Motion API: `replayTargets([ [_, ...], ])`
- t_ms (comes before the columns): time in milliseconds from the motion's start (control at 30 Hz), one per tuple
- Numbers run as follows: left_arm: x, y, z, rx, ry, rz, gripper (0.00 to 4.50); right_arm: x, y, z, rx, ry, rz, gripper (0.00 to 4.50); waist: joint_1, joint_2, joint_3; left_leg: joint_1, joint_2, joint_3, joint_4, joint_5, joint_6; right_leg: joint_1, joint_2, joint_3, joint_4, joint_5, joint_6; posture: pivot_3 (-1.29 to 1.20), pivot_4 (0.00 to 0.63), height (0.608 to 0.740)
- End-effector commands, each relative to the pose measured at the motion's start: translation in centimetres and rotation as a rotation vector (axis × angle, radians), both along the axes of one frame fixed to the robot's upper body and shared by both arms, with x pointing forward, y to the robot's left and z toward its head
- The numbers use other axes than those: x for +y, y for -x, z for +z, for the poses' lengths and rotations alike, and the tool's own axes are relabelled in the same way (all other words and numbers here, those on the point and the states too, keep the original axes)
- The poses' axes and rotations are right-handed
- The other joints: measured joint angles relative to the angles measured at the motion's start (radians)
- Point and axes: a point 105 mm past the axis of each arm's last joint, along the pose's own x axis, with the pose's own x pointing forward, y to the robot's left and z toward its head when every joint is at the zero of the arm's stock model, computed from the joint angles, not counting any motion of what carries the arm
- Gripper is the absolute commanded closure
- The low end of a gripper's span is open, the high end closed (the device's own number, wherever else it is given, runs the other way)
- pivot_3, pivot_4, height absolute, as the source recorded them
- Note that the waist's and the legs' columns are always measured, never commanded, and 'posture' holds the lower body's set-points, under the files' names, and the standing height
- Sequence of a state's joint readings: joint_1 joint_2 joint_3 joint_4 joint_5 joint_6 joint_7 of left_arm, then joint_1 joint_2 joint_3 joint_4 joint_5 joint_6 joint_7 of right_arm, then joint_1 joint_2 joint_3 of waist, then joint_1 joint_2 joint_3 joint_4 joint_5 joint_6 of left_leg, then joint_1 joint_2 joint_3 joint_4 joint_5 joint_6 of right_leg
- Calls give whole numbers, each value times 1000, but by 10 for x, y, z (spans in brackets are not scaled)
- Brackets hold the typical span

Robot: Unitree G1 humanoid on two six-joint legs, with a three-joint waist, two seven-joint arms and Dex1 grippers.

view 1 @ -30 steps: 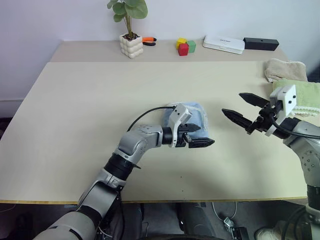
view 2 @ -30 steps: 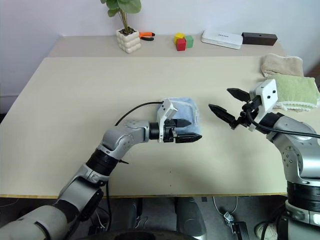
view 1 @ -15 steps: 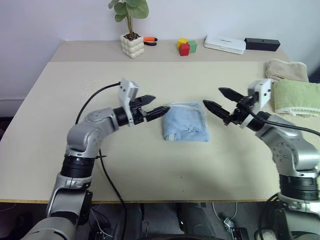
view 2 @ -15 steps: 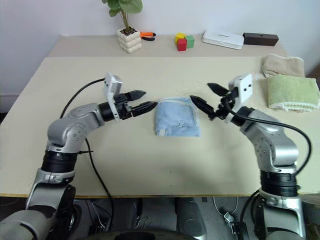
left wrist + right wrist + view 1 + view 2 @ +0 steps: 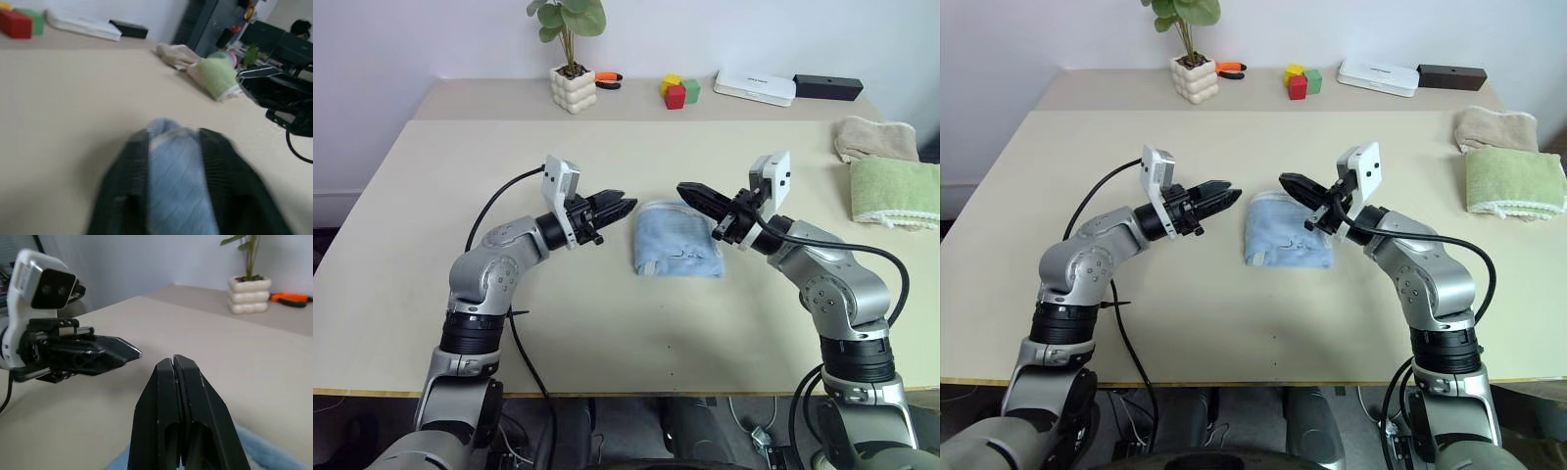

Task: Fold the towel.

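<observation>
Right end effector closed, left partly open, both empty, flanking folded towel [image 5: 675, 241]; green towel [image 5: 893, 188] far right.

The left gripper [image 5: 173, 196] is blurred in its wrist view, hiding part of the towel [image 5: 178, 196]. The green towel [image 5: 899, 189] is cut off at the edge.

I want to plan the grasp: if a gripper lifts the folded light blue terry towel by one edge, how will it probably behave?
The light blue terry-cloth towel lies as a soft, rumpled bundle, so it would likely droop and unfold rather than stay stiff. Its fuzzy cloth probably grips fingers well. It looks thin and light, so a push may drag or bunch it on the smooth beige table.
</observation>
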State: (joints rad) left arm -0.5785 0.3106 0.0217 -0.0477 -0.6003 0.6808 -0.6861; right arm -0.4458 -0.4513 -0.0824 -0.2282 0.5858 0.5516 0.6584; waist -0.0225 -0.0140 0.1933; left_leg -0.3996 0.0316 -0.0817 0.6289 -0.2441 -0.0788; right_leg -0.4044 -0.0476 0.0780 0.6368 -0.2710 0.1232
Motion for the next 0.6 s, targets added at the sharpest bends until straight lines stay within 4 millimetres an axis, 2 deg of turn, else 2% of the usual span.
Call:
replayTargets([
  [33, -4, -5, 6, -42, -5, 31, 4464, -3, -4, 7, -56, -6, -47, 4500, 1, 0, 0, 0, 0, 0, 0, 0, 0, 0, 0, 0, 1, 0, 0, 0, 150, 740],
  [133, -7, -27, -3, -80, -68, 177, 4464, -5, -16, -2, -77, 38, -142, 4500, 4, 0, 0, 0, 0, 0, 1, 0, 0, 0, 0, 0, 2, 0, 0, 0, 150, 740],
  [200, -14, -40, -7, -51, -54, 254, 4464, -6, -31, -17, -35, 87, -249, 4500, 5, 0, 0, 0, 0, 0, 2, 0, 0, 0, 0, 0, 2, 0, 0, 0, 150, 740],
  [267, -25, -50, -15, -31, -75, 318, 4464, -4, -38, -27, -42, 142, -323, 4500, 7, 0, 0, 0, 0, 0, 2, 0, 0, 0, 0, 0, 2, 0, 0, 0, 150, 740],
  [333, -39, -55, -19, -34, -82, 373, 4464, -1, -43, -29, -43, 122, -400, 4500, 7, 0, 0, -1, 0, 0, 2, 0, 0, -1, 0, 0, 2, 0, 0, 0, 150, 740],
  [467, -78, -50, -15, -17, -25, 358, 4464, 3, -50, -29, -59, 114, -548, 4500, 8, 0, 0, -6, -1, 0, 2, 1, -1, -7, 0, 0, 5, 0, 0, 0, 150, 740],
  [600, -98, -43, -27, 17, -53, 347, 4464, 6, -50, -46, -15, 164, -632, 4500, 4, 0, 0, -6, -1, 0, 2, 1, -2, -9, 0, 0, 9, 0, 0, 0, 150, 740],
])
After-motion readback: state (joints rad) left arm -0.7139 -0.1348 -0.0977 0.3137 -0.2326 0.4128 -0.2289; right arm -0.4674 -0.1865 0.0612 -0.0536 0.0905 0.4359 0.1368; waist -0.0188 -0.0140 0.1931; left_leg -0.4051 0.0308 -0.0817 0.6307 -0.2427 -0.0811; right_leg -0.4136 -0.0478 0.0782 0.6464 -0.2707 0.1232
